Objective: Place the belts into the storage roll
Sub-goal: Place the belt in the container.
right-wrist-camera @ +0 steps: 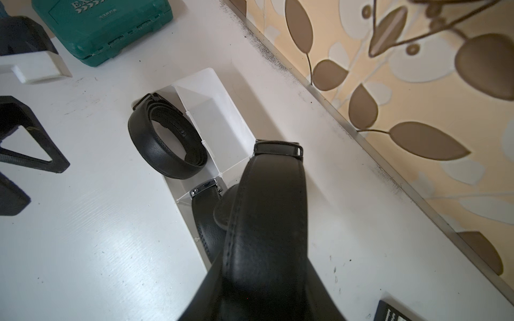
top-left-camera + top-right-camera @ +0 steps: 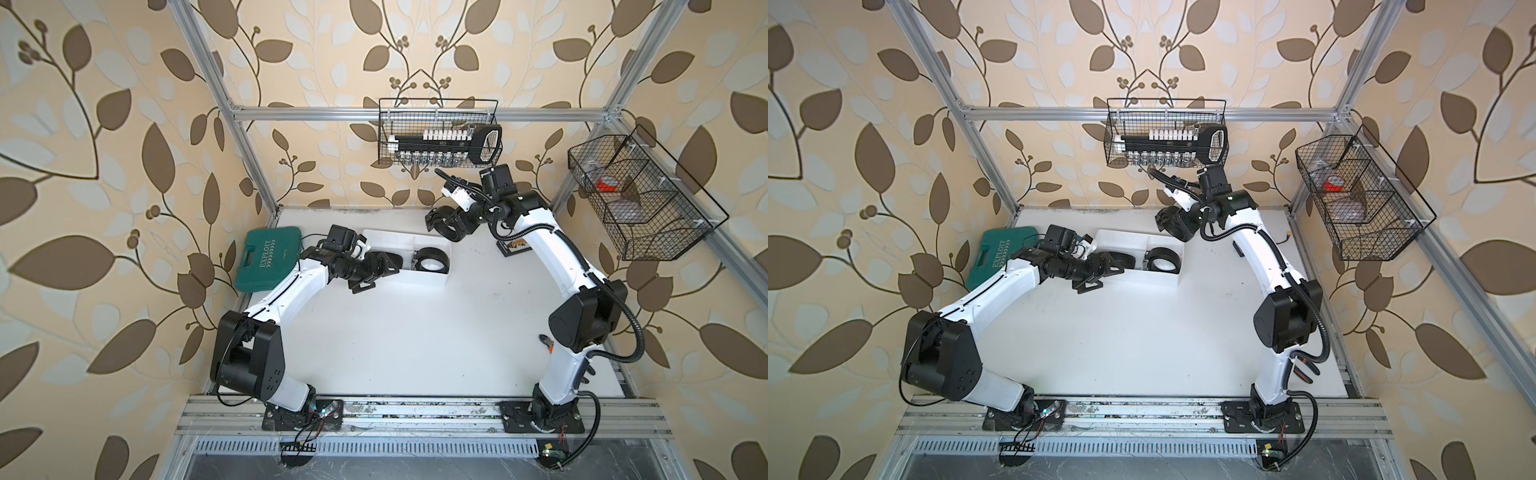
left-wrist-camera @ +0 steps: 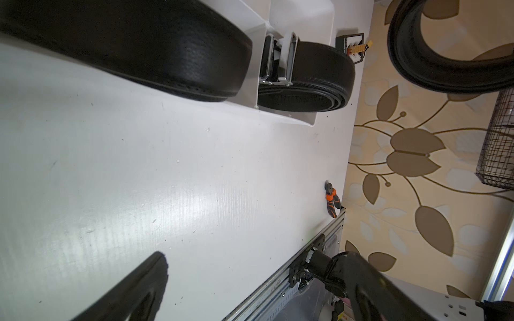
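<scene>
Belts are what I am stowing: three black leather straps wound into coils, each with a metal buckle, two of them already in the white divided plastic tray point(image 2: 395, 237). In both top views that tray lies toward the back of the white table point(image 2: 415, 332), just beside the green plastic tool case point(image 2: 268, 257). The first coil point(image 2: 434, 251) stands in the end compartment away from the case. The left gripper point(image 2: 379, 274) hovers low at the tray's near edge, jaws spread wide and empty. The right gripper point(image 2: 459, 220) is up off the tray's far corner, pinching the third coil point(image 2: 451, 233).

From the left wrist, the second coil point(image 3: 139, 50) fills the nearest compartment, the first lies next door with its buckle toward the divider, and the third hangs in the air beyond (nothing sits between my open fingers point(image 3: 133, 291)).

From the right wrist, the third coil fills the foreground, so the jaws themselves are partly hidden; the belt plainly hangs from them. A compartment on the tray's wall side is bare.

I judge this the last placement, mid-carry. Next I need to bring the coil over that bare compartment, lower it inside the walls, then let go, keeping the left arm clear.
</scene>
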You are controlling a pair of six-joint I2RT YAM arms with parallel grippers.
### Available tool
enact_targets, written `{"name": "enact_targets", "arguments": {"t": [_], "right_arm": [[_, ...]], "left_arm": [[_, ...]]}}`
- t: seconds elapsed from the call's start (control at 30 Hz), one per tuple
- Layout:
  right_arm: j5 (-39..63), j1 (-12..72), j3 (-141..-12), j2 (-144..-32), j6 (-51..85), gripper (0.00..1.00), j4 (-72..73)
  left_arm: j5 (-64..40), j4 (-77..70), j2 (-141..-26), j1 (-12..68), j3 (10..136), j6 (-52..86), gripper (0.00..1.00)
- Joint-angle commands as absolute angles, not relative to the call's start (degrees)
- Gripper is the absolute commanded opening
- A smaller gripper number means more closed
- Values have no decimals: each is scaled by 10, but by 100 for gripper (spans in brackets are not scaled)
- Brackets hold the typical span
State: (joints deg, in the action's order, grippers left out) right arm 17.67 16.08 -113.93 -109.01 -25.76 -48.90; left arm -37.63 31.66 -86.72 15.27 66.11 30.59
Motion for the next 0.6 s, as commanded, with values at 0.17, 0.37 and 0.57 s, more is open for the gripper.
{"name": "enact_targets", "arguments": {"t": [0.17, 0.37, 0.57], "right_arm": [[250, 145, -1219, -1162, -358, 14, -536], [259, 145, -1248, -1202, -402, 14, -563], [279, 145, -1269, -1230, -430, 14, -578]], "left_arm": [[-366, 353, -894, 140, 698, 248, 99], [-339, 369, -874, 128, 680, 223, 99], [-352, 354, -878, 105, 654, 225, 99]]}}
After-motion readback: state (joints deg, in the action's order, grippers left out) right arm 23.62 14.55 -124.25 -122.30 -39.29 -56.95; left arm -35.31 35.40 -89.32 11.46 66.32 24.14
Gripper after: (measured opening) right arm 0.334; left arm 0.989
